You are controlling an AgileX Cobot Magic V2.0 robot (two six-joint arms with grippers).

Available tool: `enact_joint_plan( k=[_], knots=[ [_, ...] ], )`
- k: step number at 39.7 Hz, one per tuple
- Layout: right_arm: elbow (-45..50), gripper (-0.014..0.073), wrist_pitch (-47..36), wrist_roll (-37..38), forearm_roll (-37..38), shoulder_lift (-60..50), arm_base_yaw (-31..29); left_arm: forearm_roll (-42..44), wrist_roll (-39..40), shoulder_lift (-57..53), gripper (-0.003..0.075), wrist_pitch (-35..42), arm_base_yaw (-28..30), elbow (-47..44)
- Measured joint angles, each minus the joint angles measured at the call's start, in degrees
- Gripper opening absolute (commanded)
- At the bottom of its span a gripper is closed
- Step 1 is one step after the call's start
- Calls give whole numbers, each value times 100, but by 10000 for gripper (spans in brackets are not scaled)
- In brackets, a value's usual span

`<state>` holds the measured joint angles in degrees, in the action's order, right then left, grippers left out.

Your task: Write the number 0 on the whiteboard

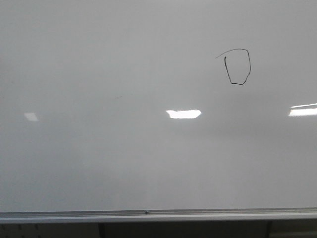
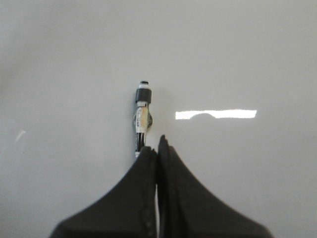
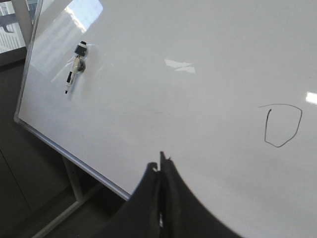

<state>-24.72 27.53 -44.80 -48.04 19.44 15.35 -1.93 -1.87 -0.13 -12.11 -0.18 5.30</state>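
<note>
I see the number 0 (image 1: 238,66) drawn on the whiteboard (image 1: 99,163); both grippers (image 2: 157,144) (image 3: 161,161) are clenched empty, so only retreat remains.

Black angular number 0 (image 1: 238,67), upper right whiteboard (image 1: 99,158)

Black tapered pincers (image 2: 157,148) (image 3: 161,166) (both matte plastic).

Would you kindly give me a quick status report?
Both grippers shut, empty. 0 drawn on whiteboard. Marker stuck to board. Nothing in the way.
</note>
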Motion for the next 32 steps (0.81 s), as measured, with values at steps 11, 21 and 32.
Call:
enact_joint_plan(
  k=[11, 21, 32],
  knots=[
    [0, -69, 0, 0, 0, 0, 0, 0, 47, 0, -20, 394, -9, -557],
    [0, -69, 0, 0, 0, 0, 0, -10, 50, 0, -20, 526, -9, -557],
    [0, -69, 0, 0, 0, 0, 0, -10, 60, 0, -20, 546, -9, -557]
  ],
)
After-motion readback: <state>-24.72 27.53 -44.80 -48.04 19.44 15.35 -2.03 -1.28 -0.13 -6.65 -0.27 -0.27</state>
